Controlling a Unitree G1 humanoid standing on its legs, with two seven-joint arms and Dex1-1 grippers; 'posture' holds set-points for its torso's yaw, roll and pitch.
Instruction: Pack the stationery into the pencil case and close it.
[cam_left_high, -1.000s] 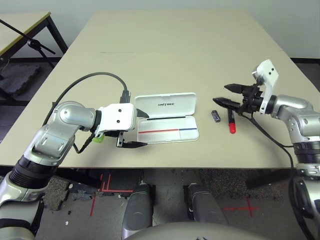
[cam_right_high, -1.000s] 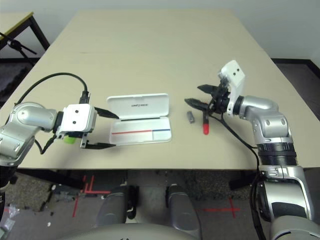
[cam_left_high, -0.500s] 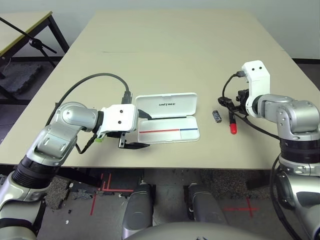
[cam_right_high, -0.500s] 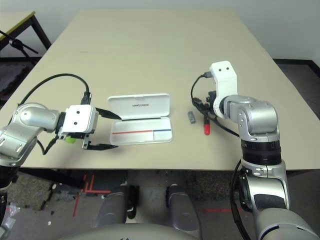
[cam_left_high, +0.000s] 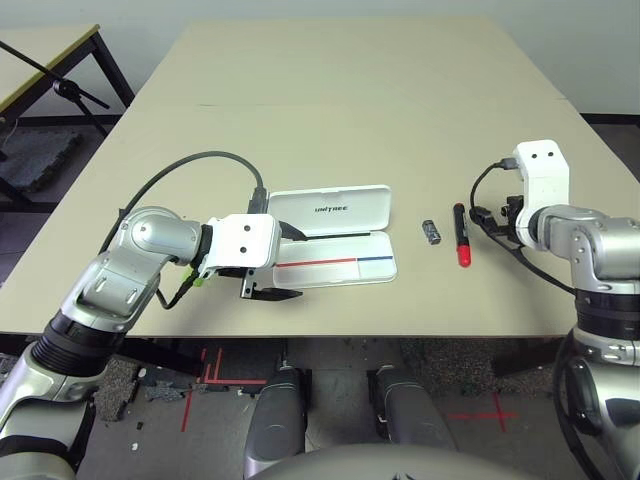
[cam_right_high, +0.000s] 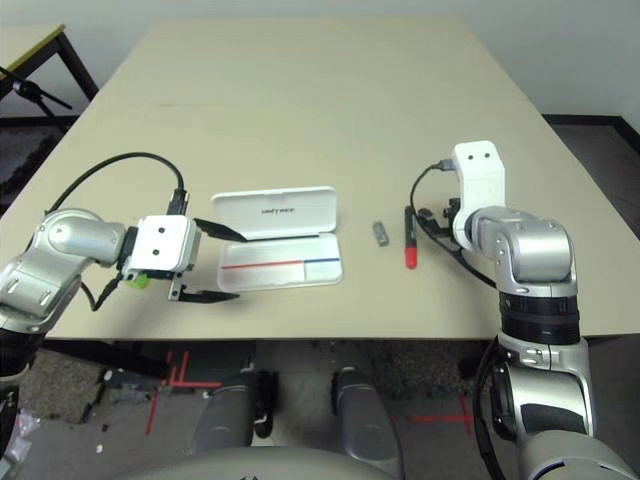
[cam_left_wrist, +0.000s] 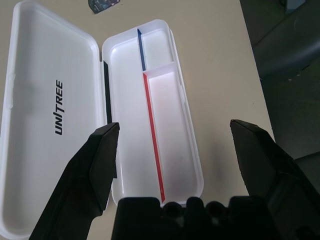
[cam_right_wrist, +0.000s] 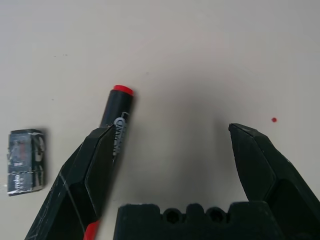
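Pencil case (cam_left_high: 333, 240) lies open near the front edge of the table (cam_left_high: 350, 90), a little to the 9 o'clock side of the table's middle — its lid folded back flat toward 12 o'clock, dark lettering showing, and the tray toward 6 o'clock with a red-and-blue line along it. The tray looks bare inside.

At 3 o'clock of the case, set apart from it, sits the tiny dark grey block (cam_left_high: 431, 232). Just beyond it, again at 3 o'clock, lies the red marker (cam_left_high: 461, 235), lengthwise from 12 to 6 o'clock, black part toward 12, red end toward 6.

The left gripper (cam_left_wrist: 175, 150) hangs at the 9 o'clock end of the case, its fingers (cam_left_wrist: 97, 160) spread wide and holding nothing; from the wrist, the tray lies between them. A bit of light green (cam_left_high: 198, 279) shows at the 9 o'clock side of this gripper, mostly hidden by it.

The right gripper (cam_right_wrist: 172, 165) sits at 3 o'clock of the marker — fingers wide apart, empty, one finger just above the marker's barrel in the wrist view, whether touching cannot be told.
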